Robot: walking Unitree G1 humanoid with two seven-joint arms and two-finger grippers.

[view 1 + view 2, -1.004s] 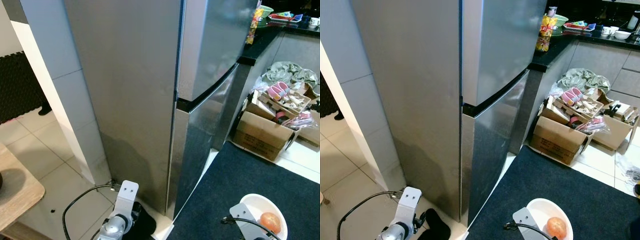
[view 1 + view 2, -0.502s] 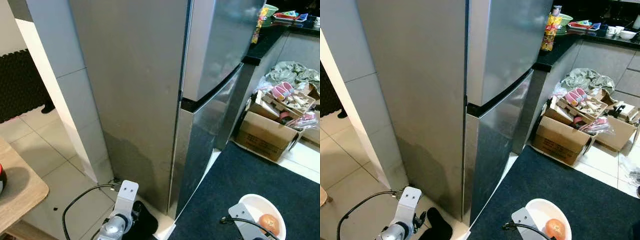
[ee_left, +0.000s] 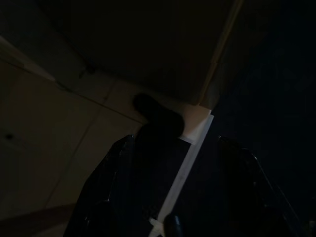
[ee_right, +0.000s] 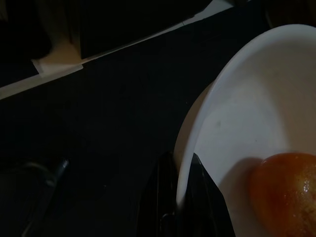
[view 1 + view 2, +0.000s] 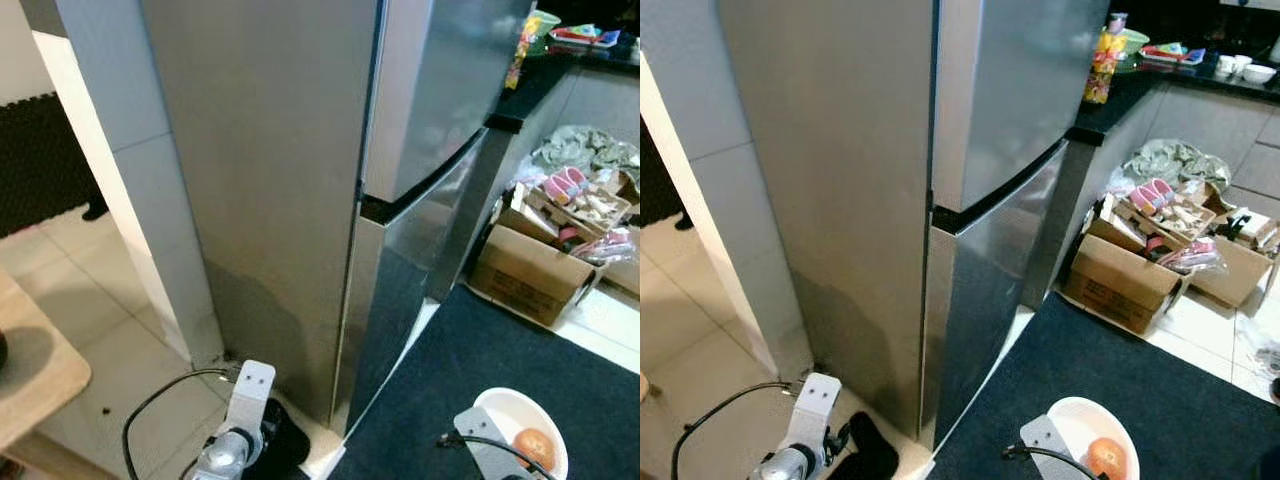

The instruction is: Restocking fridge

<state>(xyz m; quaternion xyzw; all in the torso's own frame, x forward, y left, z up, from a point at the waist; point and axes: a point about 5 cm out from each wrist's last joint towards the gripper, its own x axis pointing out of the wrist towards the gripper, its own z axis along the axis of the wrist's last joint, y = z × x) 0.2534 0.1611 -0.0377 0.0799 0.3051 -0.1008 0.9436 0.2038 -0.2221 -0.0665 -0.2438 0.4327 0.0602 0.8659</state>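
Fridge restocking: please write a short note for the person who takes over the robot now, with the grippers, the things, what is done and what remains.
Right gripper: fingers shut on the rim of the white bowl, held low over the dark rug. One orange-red fruit, probably a tomato, lies in the bowl.
Left gripper: open, empty, hanging low near the fridge's base.
Fridge: directly ahead, both doors closed.
Done: bowl carried to the fridge.
Left: open a door, probably with the left gripper, put the bowl inside, close the door.

Closed fridge doors block access; cardboard boxes crowd its right
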